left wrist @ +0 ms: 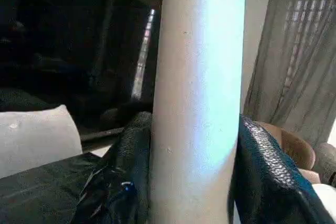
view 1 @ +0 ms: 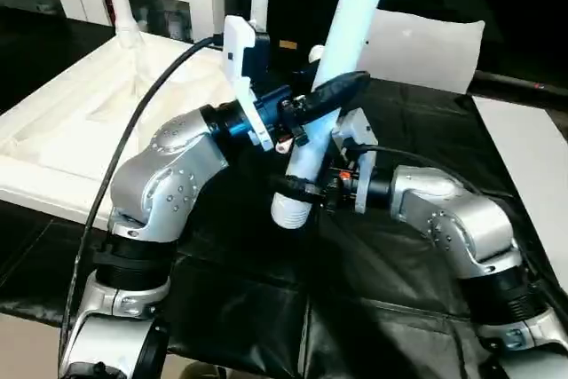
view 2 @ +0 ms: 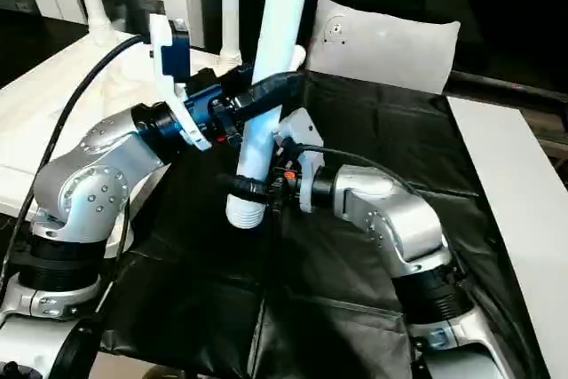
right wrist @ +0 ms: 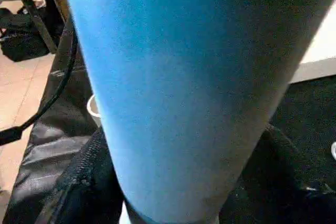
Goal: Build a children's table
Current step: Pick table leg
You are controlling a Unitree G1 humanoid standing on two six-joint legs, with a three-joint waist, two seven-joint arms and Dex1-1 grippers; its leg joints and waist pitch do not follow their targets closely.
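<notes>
My left gripper [view 1: 330,95] squeezing the white leg [view 1: 333,86] high up, my right gripper [view 1: 297,188] hugging it near the bottom end, tabletop [view 1: 80,122] beside, black cloth [view 1: 408,246] underneath

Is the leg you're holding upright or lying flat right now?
Near upright, leaning slightly. The leg is held steeply above the black cloth, threaded end down, between the left gripper above and right gripper below.
</notes>
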